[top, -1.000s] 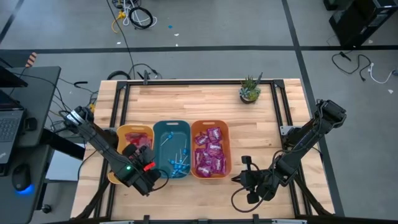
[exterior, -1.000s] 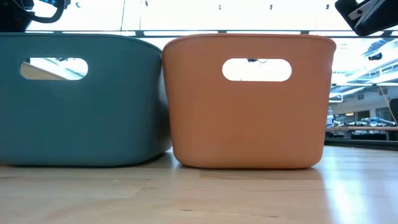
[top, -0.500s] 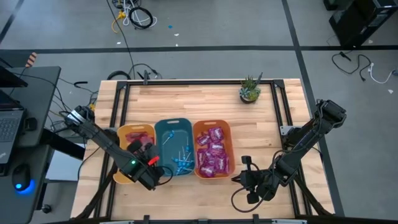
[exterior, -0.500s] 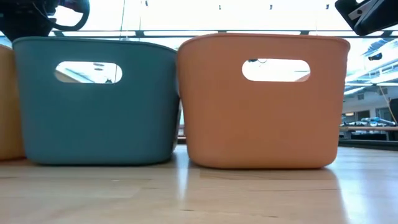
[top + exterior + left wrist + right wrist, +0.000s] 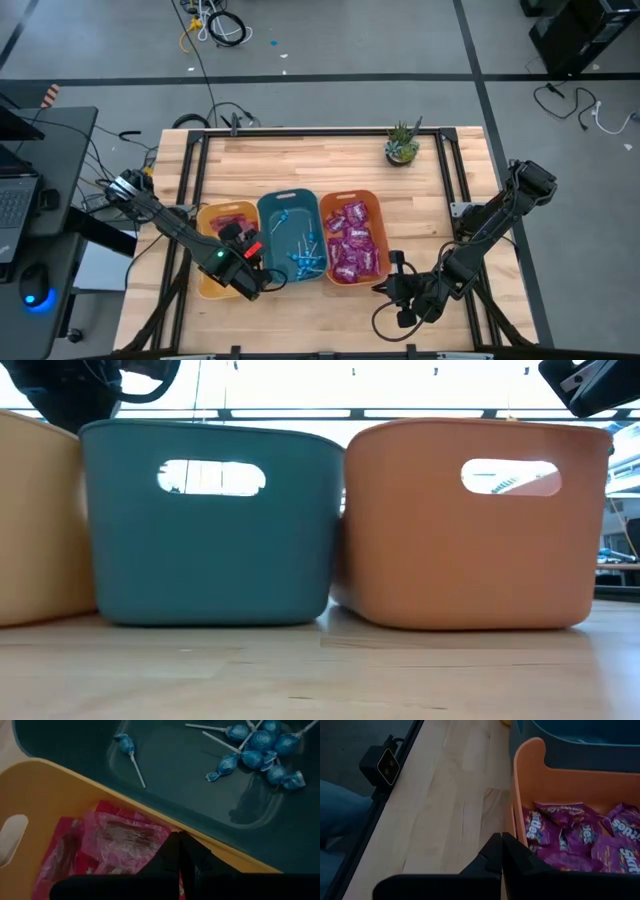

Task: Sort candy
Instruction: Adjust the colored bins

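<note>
Candy fills three bins set side by side in the lower middle of the overhead frame. Red packets (image 5: 232,222) lie in the yellow bin (image 5: 207,275) on the left. Blue lollipops (image 5: 305,258) lie in the teal bin (image 5: 287,199) in the middle, most of them bunched at its lower end and one alone higher up. Purple packets (image 5: 355,240) crowd the orange bin (image 5: 349,197) on the right.

My left wrist camera shows the red packets (image 5: 117,840) against the yellow wall, with the lollipops (image 5: 260,745) past it on the teal floor. My right wrist camera shows the purple packets (image 5: 575,832) inside the orange bin (image 5: 520,775).

From table height I see only the bins' outer walls: yellow (image 5: 40,520) at the left edge, teal (image 5: 210,550) in the middle, orange (image 5: 470,550) on the right, the walls nearly touching.

My left gripper (image 5: 250,280) sits about midway along the bins, over the seam between yellow and teal. Its fingers (image 5: 170,855) are pressed together with nothing between them.

My right gripper (image 5: 382,288) waits at the lower right of the overhead frame, just past the orange bin's lower right corner, above the table (image 5: 330,155). Its fingers (image 5: 492,852) are likewise pressed together and hold nothing.

A small potted plant (image 5: 402,144) stands near the table's upper right corner, well apart from the bins.
</note>
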